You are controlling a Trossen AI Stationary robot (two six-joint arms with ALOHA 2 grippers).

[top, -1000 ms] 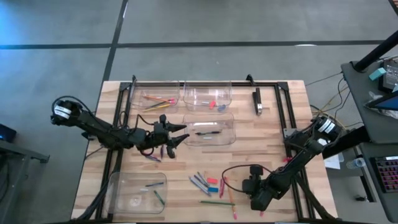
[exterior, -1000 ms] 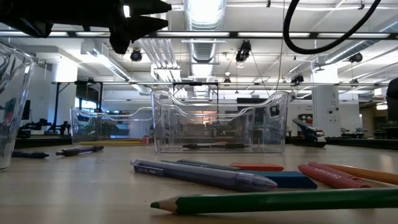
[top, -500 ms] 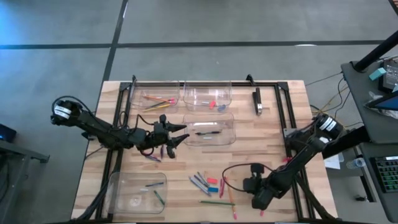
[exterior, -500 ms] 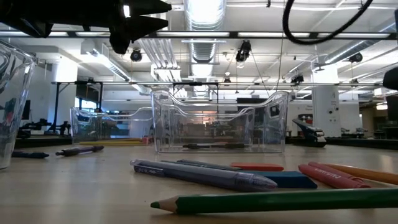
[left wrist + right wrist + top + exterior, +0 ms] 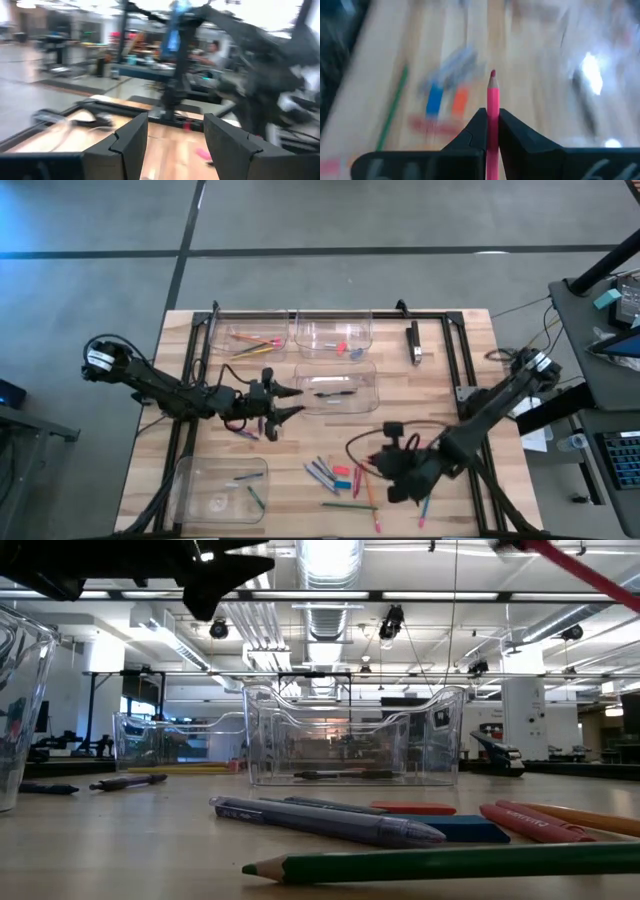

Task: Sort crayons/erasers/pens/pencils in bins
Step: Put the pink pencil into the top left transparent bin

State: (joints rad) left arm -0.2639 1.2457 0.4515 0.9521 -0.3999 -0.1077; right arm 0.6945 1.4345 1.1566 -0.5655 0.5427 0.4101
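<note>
Plainly, right gripper pinching pink pencil, seemingly above loose pile.

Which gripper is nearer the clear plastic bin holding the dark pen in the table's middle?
Left. The left gripper hovers beside that bin; the right gripper, clamping a pink pencil, is farther off.

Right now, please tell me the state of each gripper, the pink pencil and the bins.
right gripper: shut on the pink pencil, above the loose pile.
pink pencil: held, lifted off the table.
left gripper: open, empty, beside the middle bin.
middle bin: upright, one pen inside.
near-left bin: upright, holds crayons.
</note>
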